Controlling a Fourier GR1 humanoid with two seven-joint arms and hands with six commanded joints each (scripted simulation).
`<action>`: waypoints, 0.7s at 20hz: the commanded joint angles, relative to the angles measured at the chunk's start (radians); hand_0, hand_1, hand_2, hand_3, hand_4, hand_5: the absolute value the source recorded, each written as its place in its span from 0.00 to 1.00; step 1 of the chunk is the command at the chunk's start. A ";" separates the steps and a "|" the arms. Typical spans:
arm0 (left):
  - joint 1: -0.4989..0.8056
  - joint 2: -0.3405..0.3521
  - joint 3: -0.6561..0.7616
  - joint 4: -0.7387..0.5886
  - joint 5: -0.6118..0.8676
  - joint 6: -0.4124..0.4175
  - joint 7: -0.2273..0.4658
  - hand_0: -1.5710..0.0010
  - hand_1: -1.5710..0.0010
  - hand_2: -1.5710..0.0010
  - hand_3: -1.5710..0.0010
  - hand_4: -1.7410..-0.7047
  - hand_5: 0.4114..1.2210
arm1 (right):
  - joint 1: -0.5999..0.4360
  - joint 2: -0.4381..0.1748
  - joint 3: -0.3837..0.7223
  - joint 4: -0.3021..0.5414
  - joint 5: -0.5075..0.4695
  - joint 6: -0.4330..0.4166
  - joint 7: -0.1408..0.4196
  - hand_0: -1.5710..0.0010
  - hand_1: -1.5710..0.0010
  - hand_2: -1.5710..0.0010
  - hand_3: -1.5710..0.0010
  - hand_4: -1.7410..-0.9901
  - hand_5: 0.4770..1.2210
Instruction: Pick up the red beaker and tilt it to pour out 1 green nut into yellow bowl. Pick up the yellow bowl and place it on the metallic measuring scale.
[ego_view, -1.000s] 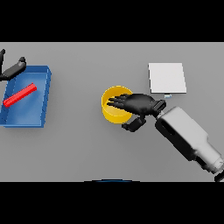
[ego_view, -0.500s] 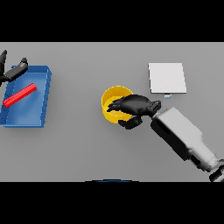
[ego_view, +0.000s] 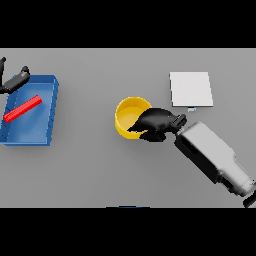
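Right hand (ego_view: 156, 123): fingers curled over the right rim of the yellow bowl, clamped on it.
Yellow bowl (ego_view: 129, 117): round, bright yellow, at frame centre.
Scale (ego_view: 190, 89): pale square plate, upper right, apart from the bowl.
Red beaker (ego_view: 22, 108): lying in the blue tray (ego_view: 47, 113), left.
Left hand (ego_view: 15, 81): upper left edge, fingers relaxed.

I have 1 view, head camera | it looks steeply down on the grey table (ego_view: 100, 170) from the near side | far enough back to span the blue tray (ego_view: 47, 112) at left to the scale (ego_view: 191, 89) at far right | no second view to overlap.
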 joint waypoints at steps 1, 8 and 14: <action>0.002 0.001 0.002 -0.010 0.006 -0.002 -0.004 1.00 1.00 1.00 1.00 0.92 0.39 | -0.006 0.006 -0.005 0.005 -0.003 0.004 0.017 0.11 0.13 0.13 0.28 0.09 0.96; 0.002 0.004 0.000 -0.012 0.002 0.000 -0.001 1.00 1.00 1.00 1.00 0.92 0.39 | -0.025 -0.054 -0.058 -0.101 -0.079 0.081 0.067 0.02 0.03 0.03 0.14 0.03 0.99; 0.007 0.009 0.014 -0.011 0.011 0.001 -0.032 1.00 1.00 1.00 1.00 0.91 0.40 | -0.053 -0.095 -0.071 -0.130 -0.102 0.110 0.107 0.01 0.01 0.01 0.14 0.02 1.00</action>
